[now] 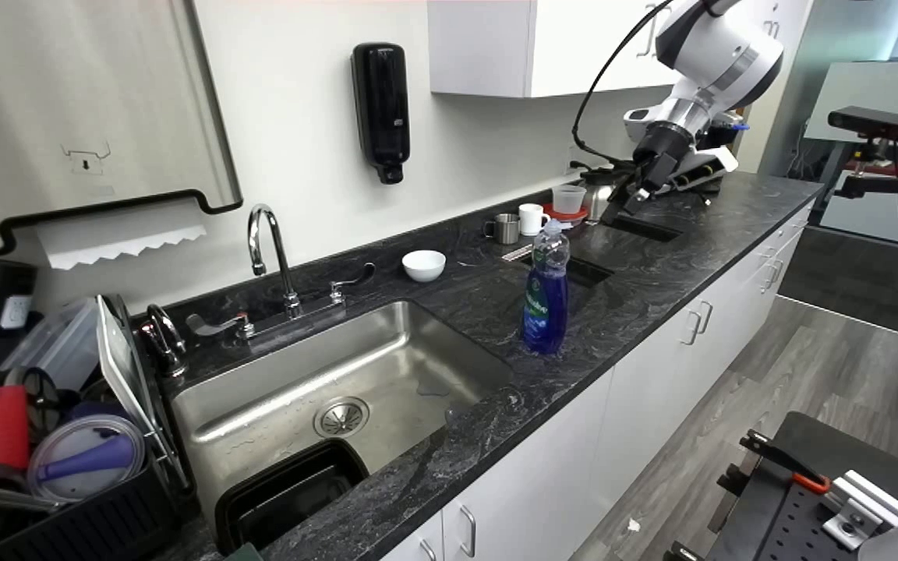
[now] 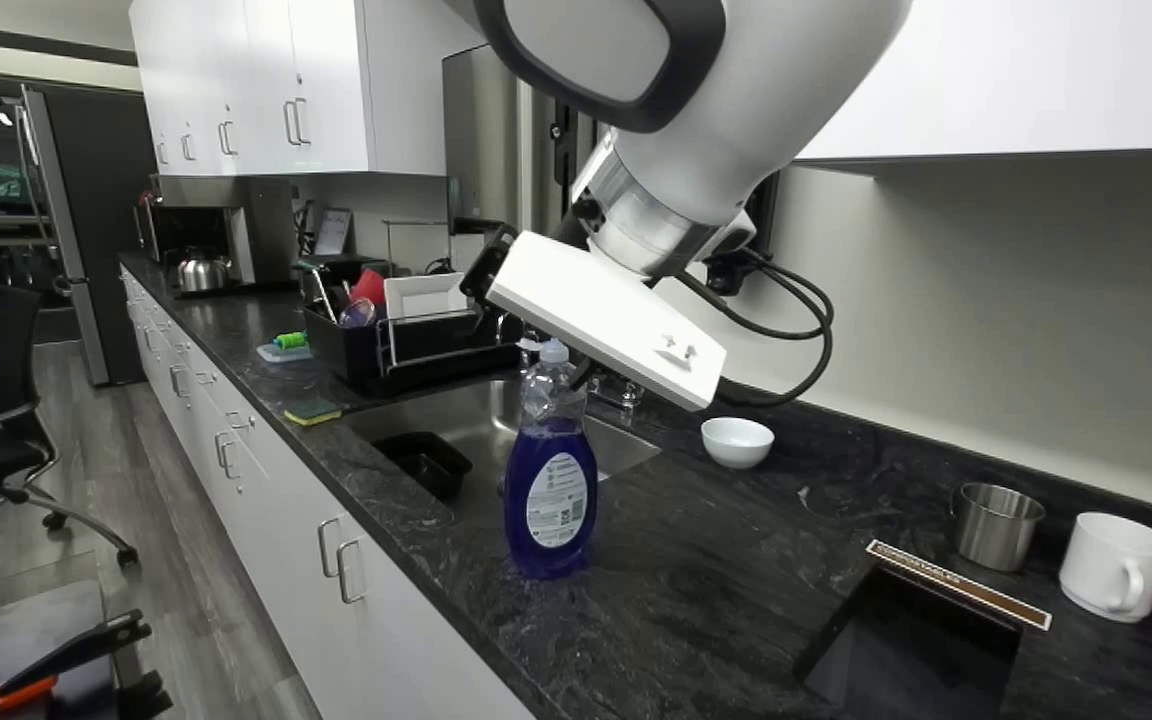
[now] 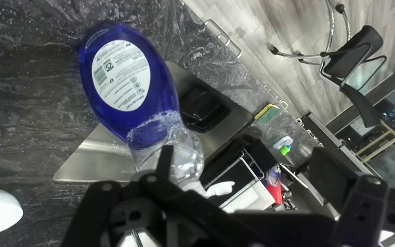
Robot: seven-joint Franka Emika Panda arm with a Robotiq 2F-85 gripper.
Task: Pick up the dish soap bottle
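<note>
The dish soap bottle (image 1: 546,308) stands upright on the dark counter, just beside the sink, in both exterior views (image 2: 548,490). It holds blue liquid in its lower part; its top is clear with a pale cap. In the wrist view the bottle (image 3: 132,89) fills the left half, its neck partly hidden by a gripper finger. My gripper (image 1: 625,204) is above the counter, apart from the bottle and beyond it in that exterior view. In the wrist view the gripper (image 3: 249,168) has its fingers wide apart with nothing between them.
A steel sink (image 1: 457,335) lies beside the bottle, with a dish rack (image 2: 346,340) past it. A white bowl (image 1: 423,266), a metal cup (image 1: 505,228) and a white mug (image 2: 1116,565) stand along the wall. The counter has cut-out openings (image 2: 916,640). A cabinet (image 1: 480,47) hangs above.
</note>
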